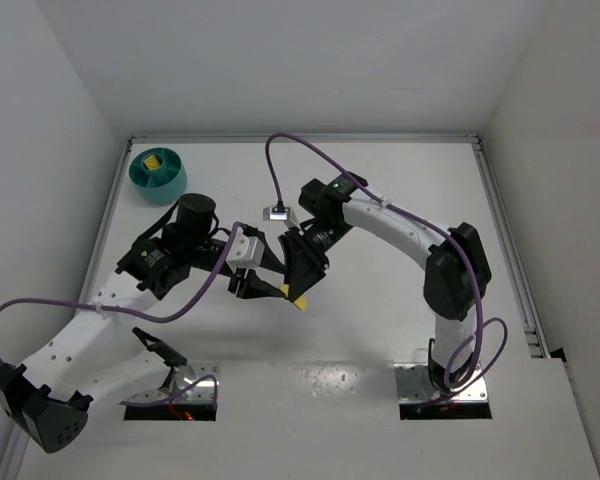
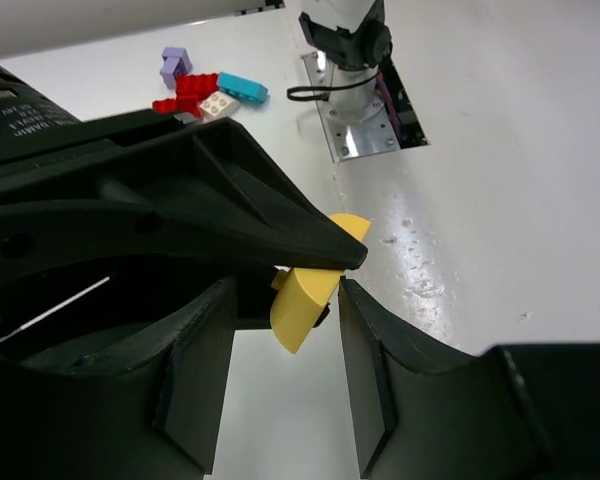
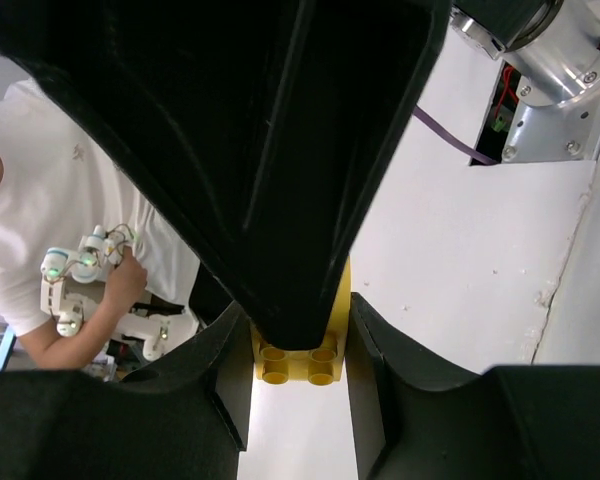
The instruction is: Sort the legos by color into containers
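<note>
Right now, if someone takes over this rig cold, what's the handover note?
Right gripper: shut on a yellow lego, mid-table.
Left gripper: open, jaws either side of that same brick, not clamped; looks like an arm-to-arm pass.
Bowl: far left corner of the table, one yellow piece already inside.
Left to sort: a red lego, a cyan lego, a purple lego and a pale lego, bunched on the table.
Next, probably: finish the pass, put the yellow one with the other yellow, then work the pile.
</note>
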Controlling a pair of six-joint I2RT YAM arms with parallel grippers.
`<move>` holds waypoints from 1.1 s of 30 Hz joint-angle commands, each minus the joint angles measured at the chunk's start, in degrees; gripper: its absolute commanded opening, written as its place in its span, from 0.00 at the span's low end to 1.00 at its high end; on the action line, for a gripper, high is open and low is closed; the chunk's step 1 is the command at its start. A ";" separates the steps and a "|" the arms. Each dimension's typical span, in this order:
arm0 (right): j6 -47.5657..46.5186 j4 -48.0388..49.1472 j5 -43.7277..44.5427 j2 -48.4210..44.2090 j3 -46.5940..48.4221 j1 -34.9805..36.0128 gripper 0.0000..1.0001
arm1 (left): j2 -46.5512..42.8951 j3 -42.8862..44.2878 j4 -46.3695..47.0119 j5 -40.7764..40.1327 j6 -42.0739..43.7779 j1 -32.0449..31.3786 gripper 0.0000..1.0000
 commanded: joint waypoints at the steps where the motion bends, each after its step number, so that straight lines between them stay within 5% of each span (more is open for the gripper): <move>1: -0.73 -2.56 -2.89 -2.62 2.21 0.69 0.05 | 0.04 -0.74 -1.64 -0.54 4.19 -0.93 0.51; 20: 0.94 -2.56 -2.36 -1.48 4.06 1.22 0.05 | 0.04 -1.27 -2.27 -1.06 5.87 -1.46 0.39; 23: 1.47 -2.56 -1.14 -1.48 4.59 1.22 0.12 | 0.04 -1.27 -2.27 -1.06 5.87 -1.46 0.30; 27: 1.47 -2.56 -0.61 -1.48 5.11 1.22 0.22 | 0.04 -1.27 -2.27 -1.06 5.34 -1.46 0.03; 32: 2.08 -2.56 -0.08 -1.48 5.11 1.22 0.25 | 0.04 -1.27 -2.27 -1.06 4.29 -1.46 0.00; 33: 2.08 -2.56 -0.08 -1.48 5.11 1.22 0.37 | 0.04 -1.27 -2.27 -1.06 4.29 -1.46 0.00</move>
